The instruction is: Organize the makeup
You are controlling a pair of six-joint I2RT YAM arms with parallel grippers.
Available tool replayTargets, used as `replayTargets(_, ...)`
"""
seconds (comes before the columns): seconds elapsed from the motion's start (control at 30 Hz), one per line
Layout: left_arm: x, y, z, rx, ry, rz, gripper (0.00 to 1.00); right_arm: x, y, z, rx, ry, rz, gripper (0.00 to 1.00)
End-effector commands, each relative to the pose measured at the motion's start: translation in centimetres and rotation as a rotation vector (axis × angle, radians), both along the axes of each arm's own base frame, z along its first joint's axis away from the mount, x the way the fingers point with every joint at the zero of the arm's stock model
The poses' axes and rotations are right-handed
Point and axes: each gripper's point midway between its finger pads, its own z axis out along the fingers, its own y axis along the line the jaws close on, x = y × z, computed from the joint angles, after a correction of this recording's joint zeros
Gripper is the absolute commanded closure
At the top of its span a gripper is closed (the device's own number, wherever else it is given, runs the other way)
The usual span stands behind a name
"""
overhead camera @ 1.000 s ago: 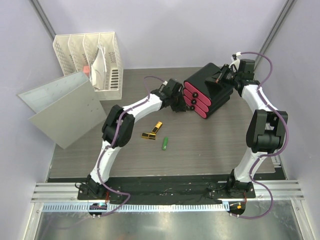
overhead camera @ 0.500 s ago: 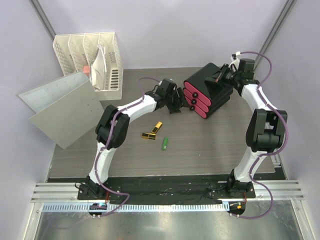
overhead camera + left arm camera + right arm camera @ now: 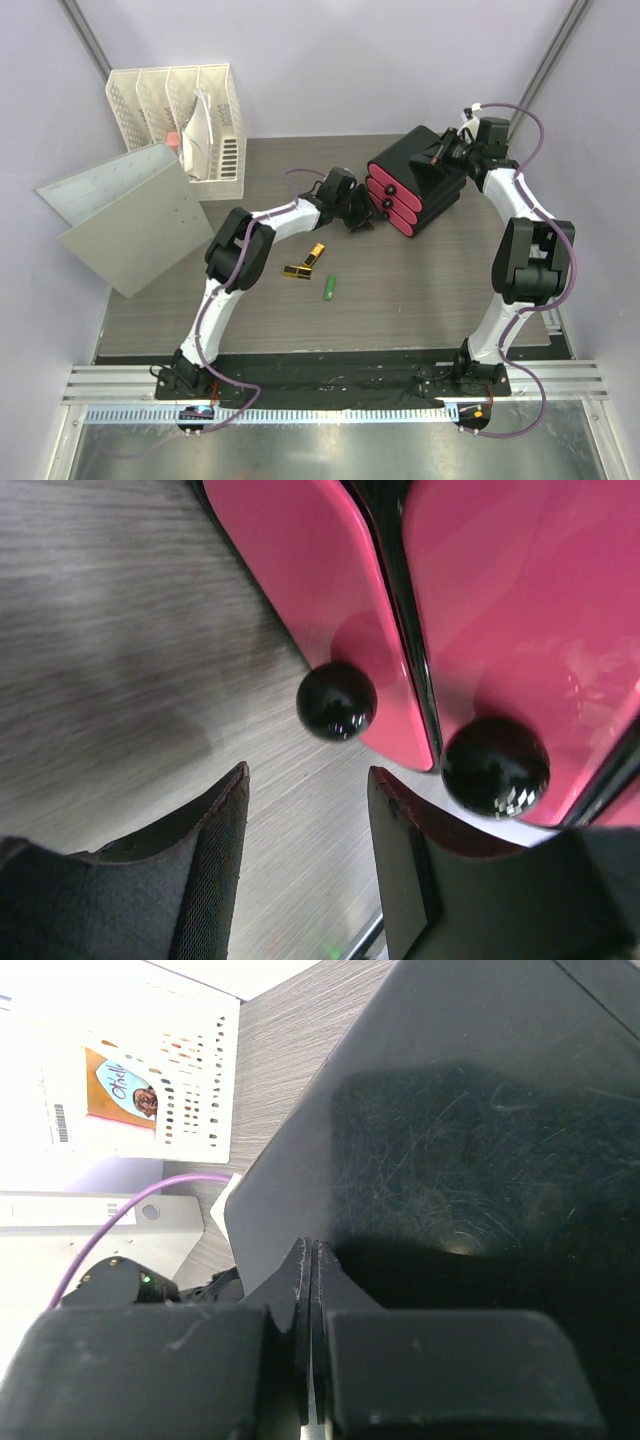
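Observation:
Two gold-black lipsticks (image 3: 315,254) (image 3: 296,270) and a green stick (image 3: 330,288) lie on the table, left of the middle. The black organizer box (image 3: 428,170) with pink drawers (image 3: 393,207) sits tilted at the back right. My left gripper (image 3: 361,217) is open and empty just in front of the drawers. In the left wrist view its jaws (image 3: 308,805) stand apart below two black drawer knobs (image 3: 337,700) (image 3: 495,765), touching neither. My right gripper (image 3: 451,155) is shut, its tip (image 3: 308,1252) against the organizer's black top (image 3: 470,1130). The bottles, tube and discs are out of view.
A white file rack (image 3: 180,110) with papers stands at the back left. A grey binder (image 3: 120,215) leans beside it, over the table's left edge. The left arm reaches across the table's middle towards the organizer.
My left gripper has shifted a little to the right and nearer, towards the lower drawers, and its elbow has swung. The right arm and the makeup have not moved.

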Motion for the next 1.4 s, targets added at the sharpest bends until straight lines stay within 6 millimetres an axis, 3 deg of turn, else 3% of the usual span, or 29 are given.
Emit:
replayTargets(0.0, 1.4, -1.3, 1.5, -0.111, -0.020, 0.020, 0.49, -5.2, -1.1, -12.0, -0.103, 0.408, -0.034, 0.99)
replayTargets(0.17, 1.8, -1.5, 1.2, -0.159, -0.004, 0.043, 0.50, -5.2, -1.1, -12.1, -0.104, 0.408, -0.033, 0.99)
replayTargets(0.5, 2.5, -1.9, 0.0, -0.221, 0.045, 0.084, 0.63, -5.2, -1.2, -12.2, -0.109, 0.407, -0.032, 0.99)
replayTargets(0.77, 2.7, -1.7, -1.2, -0.208, 0.076, 0.093, 0.65, -5.3, -1.2, -12.3, -0.109, 0.411, -0.031, 0.99)
replayTargets(1.17, 1.7, 0.8, -1.8, -0.157, 0.083, 0.113, 1.00, -5.3, -1.1, -12.5, -0.107, 0.417, -0.031, 0.99)
replayTargets(1.37, 0.4, 2.1, -0.9, -0.145, 0.067, 0.097, 1.00, -5.4, -1.1, -12.4, -0.106, 0.417, -0.032, 0.99)
